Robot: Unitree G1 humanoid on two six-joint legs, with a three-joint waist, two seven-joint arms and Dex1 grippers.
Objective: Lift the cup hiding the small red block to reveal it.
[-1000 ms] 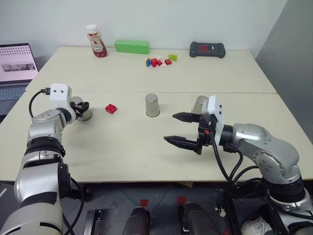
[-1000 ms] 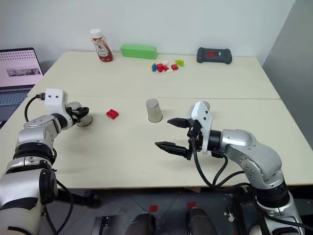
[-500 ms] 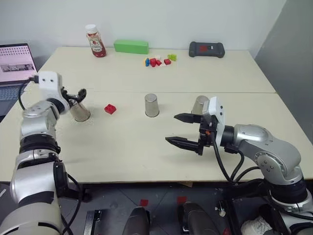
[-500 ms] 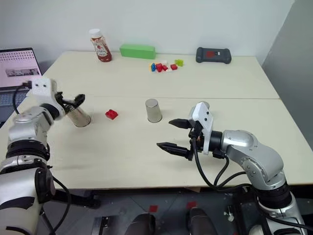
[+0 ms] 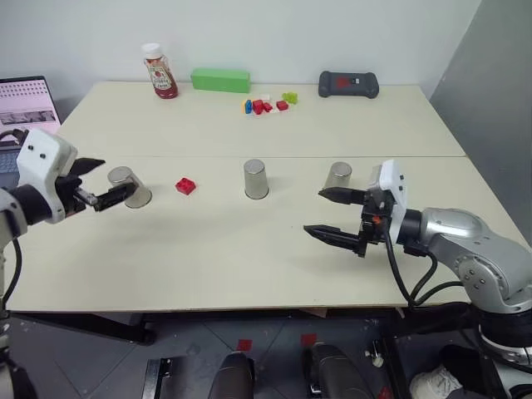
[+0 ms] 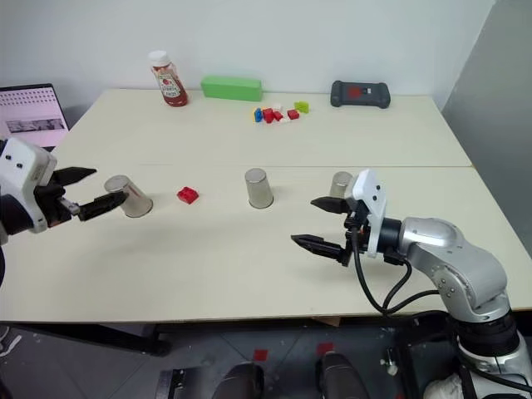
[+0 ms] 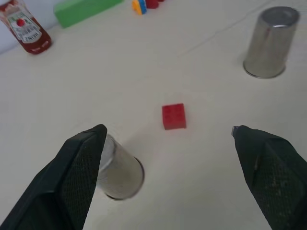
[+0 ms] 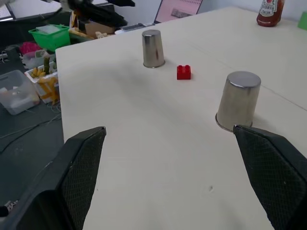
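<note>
Bright, even overhead light casts soft shadows; both wrist views blur slightly on near foreground.

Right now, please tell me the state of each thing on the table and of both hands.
left cup: upside down on the table, released
middle cup: upside down, untouched
right cup: upside down, untouched
small red block: uncovered, lying in the open
left hand: open, empty
right hand: open, empty
ketchup bottle: upright, capped
laptop: screen on
</note>
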